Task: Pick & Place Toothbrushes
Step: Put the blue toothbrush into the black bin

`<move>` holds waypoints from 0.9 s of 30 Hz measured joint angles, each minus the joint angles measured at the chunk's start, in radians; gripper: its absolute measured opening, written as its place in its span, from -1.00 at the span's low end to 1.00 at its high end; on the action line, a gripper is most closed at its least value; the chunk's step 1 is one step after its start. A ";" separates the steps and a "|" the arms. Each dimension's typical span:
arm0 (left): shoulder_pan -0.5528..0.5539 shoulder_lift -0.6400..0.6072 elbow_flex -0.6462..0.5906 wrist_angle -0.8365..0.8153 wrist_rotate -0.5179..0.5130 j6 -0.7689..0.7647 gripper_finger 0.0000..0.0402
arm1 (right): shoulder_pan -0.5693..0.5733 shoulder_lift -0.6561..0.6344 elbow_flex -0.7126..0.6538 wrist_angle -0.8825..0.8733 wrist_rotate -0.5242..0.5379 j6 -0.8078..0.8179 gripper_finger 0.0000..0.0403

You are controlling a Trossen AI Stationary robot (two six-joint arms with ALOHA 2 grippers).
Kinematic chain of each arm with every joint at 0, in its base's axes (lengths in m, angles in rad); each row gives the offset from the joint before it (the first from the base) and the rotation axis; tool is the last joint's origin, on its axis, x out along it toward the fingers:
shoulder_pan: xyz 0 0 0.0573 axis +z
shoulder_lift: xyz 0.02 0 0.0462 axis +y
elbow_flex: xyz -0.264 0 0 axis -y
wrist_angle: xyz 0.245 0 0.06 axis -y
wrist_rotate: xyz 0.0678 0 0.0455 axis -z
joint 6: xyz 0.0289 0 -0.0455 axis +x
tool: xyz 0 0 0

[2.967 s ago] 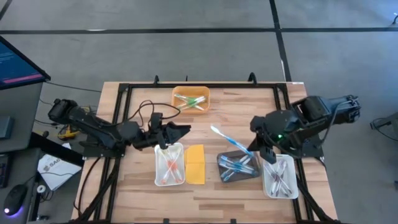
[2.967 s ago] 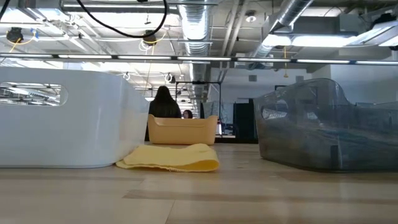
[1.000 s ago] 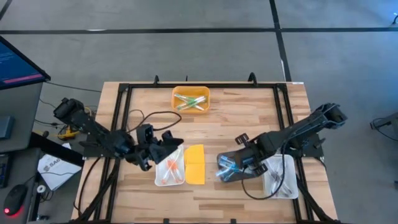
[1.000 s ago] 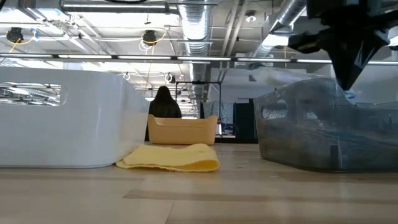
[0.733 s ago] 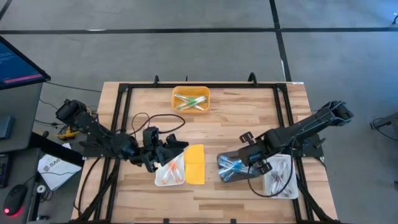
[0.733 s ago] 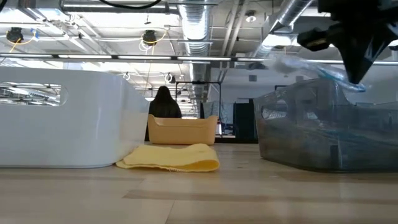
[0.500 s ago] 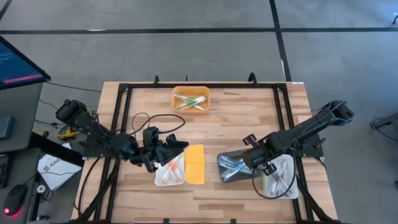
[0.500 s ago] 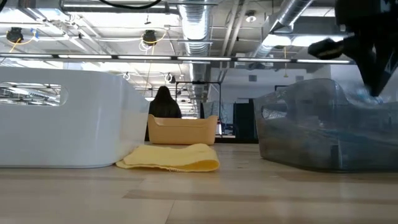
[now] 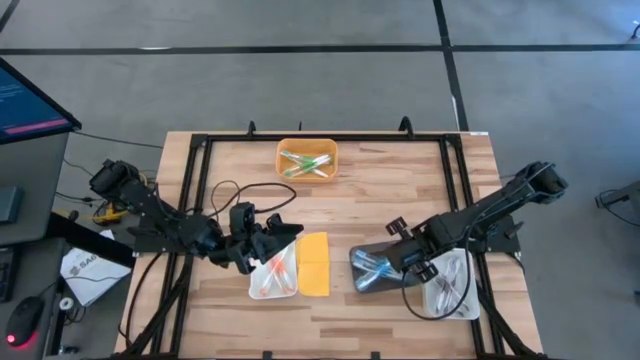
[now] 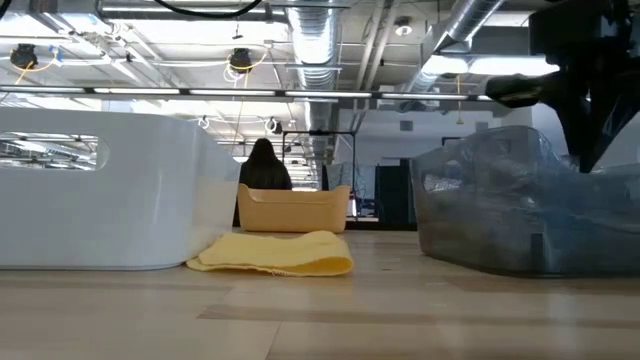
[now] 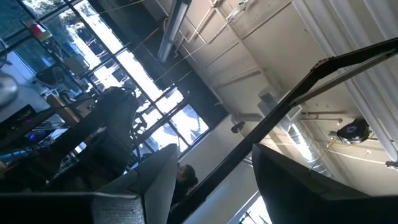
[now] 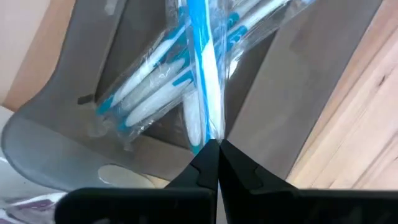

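Several wrapped blue toothbrushes (image 12: 155,93) lie in the grey tray (image 9: 372,283) at the table's near right. My right gripper (image 12: 217,148) is above this tray, shut on one more blue toothbrush (image 12: 202,68); the low view shows this gripper (image 10: 590,130) dipping behind the tray's wall. My left gripper (image 9: 283,233) stands open, tipped upward, over the far end of the white tray (image 9: 256,285), which holds orange toothbrushes (image 9: 275,270). Its wrist view shows the ceiling and windows past its fingers (image 11: 155,180). My right gripper pinches the wrapped blue toothbrush by one end (image 12: 211,127) between its two fingertips. The fingers come from above, pointing steeply down, roughly in line with the brush. The brush runs away from the fingers over the other blue ones in the grey tray.
A flat yellow cloth (image 9: 314,264) lies between the white and grey trays. An orange tray (image 9: 307,160) with green toothbrushes stands at the far middle. A clear tray (image 9: 452,288) with pale toothbrushes sits at the near right. Black frame rails (image 9: 200,190) border the table.
My right gripper, still shut on the blue toothbrush, has moved down over the grey tray. The toothbrush has come down with it onto the pile of blue ones.
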 joint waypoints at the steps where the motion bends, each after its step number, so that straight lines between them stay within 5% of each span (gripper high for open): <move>1: 0.000 0.000 0.000 0.000 0.000 0.000 0.02 | -0.003 0.000 0.000 0.005 0.000 -0.003 -1.00; 27: -0.001 0.000 0.000 -0.001 0.005 0.000 0.02 | -0.043 0.176 0.001 0.079 -0.023 0.044 -0.96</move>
